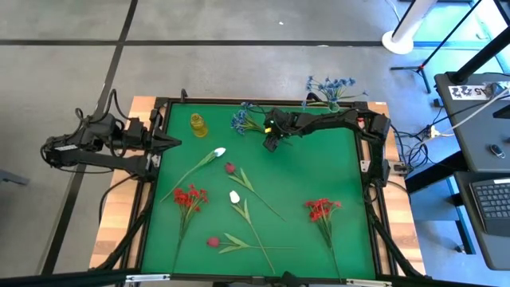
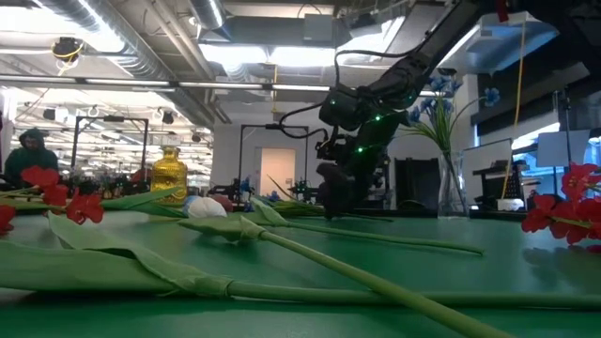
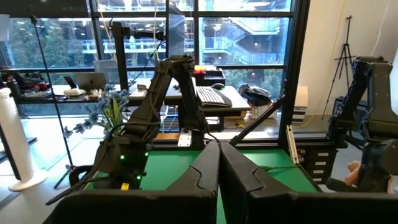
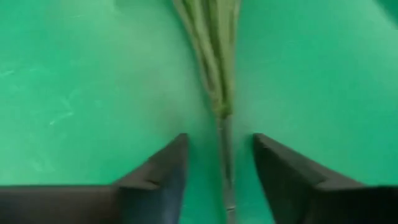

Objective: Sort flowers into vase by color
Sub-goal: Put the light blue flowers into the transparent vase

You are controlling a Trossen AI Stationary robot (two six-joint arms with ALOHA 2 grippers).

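My right gripper [image 1: 272, 144] [image 2: 336, 203] points down at the far middle of the green mat, open. Its fingers stand on either side of a thin green stem [image 4: 224, 140] without touching it. The stem lies flat on the mat and belongs to the blue flower [image 1: 241, 119]. Other blue flowers [image 1: 331, 86] stand in a clear vase [image 2: 452, 192] at the far edge. A yellow vase [image 1: 198, 125] stands at the far left. Red clusters [image 1: 190, 196] [image 1: 321, 209], white tulips [image 1: 219, 151] [image 1: 234, 196] and dark red buds [image 1: 229, 168] [image 1: 213, 241] lie on the mat. My left gripper [image 1: 174, 143] [image 3: 219, 171] waits shut at the left edge.
The mat is framed by a black rail [image 1: 368, 171]. Long stems and leaves [image 2: 282, 246] lie across the near half of the mat. Bare mat [image 1: 319, 159] shows to the right of my right gripper. A person [image 2: 28, 155] shows far off in the room.
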